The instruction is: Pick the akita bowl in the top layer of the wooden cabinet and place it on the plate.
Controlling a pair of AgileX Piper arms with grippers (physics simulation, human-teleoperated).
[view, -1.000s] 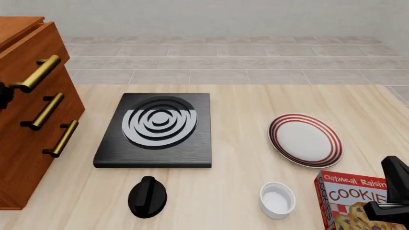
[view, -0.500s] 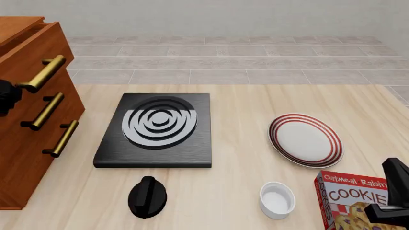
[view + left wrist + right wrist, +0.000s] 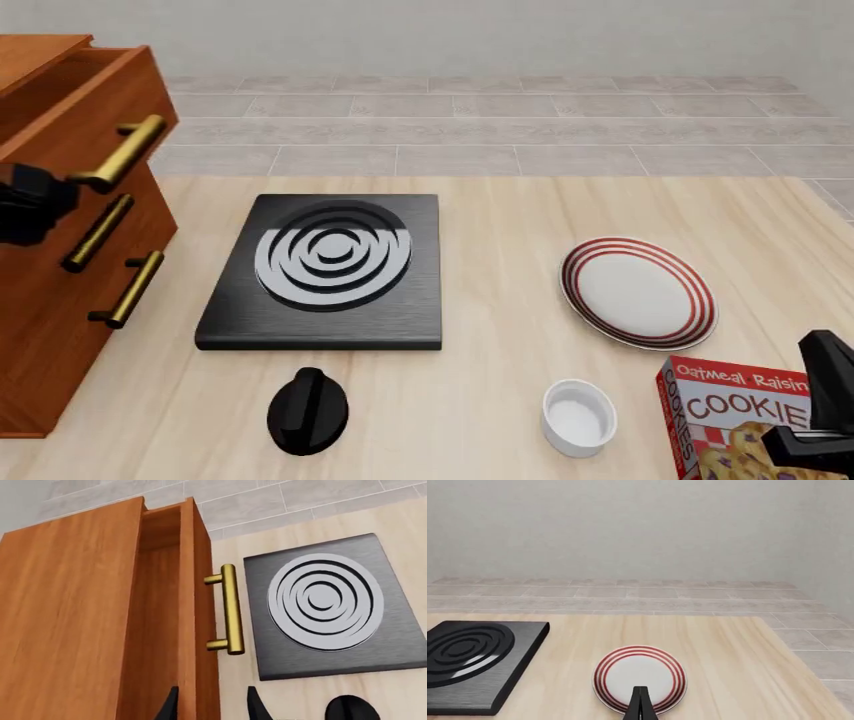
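Akita bowl is not being shown in any view, and its place cannot be told (the opened part of the top layer is being seen in the left wrist view, with no bowl in it). That drawer is being seen standing a little way out of the wooden cabinet, its brass handle jutting past the two handles below it.

The left gripper is being held against the cabinet front, just beside the lower end of that handle. In the left wrist view its two fingertips are being kept well apart, and the edge of the drawer front is being seen between them; nothing is being clamped by them, and the handle is lying beyond the tips.

The right gripper is being held low at the near right corner of the table, over a cookie box. In the right wrist view its fingers are being pressed together into one thin wedge, with nothing between them.

The plate is being seen lying bare on the table, to the right of a black stove slab. A small white cup is being seen nearer than the plate, and a black knob is lying in front of the slab.
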